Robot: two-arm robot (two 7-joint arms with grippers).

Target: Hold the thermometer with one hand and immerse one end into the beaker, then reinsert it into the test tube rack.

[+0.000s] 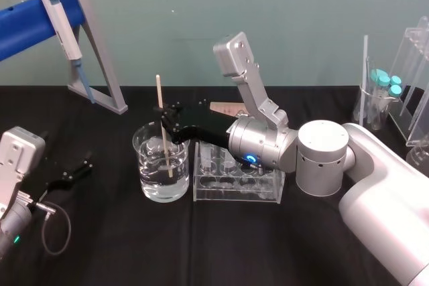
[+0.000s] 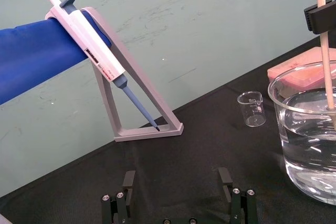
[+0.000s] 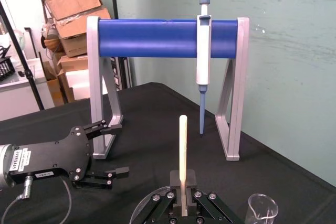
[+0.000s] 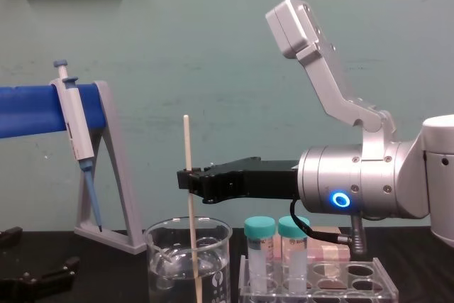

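Immersion step in hand. Right hand (image 1: 163, 113) clenched on the thermometer (image 1: 159, 92), rod near upright, lower end under water in the beaker (image 1: 149, 180); tip seems short of the bottom, though the glass distorts.

Next: lift clear of the rim, carry to the test tube rack (image 1: 236, 192) just beside, lower into a free hole.

Left hand (image 1: 75, 173) idle above the counter (image 1: 201, 246), fingers spread.

Pipette (image 2: 86, 39) label too small to read.
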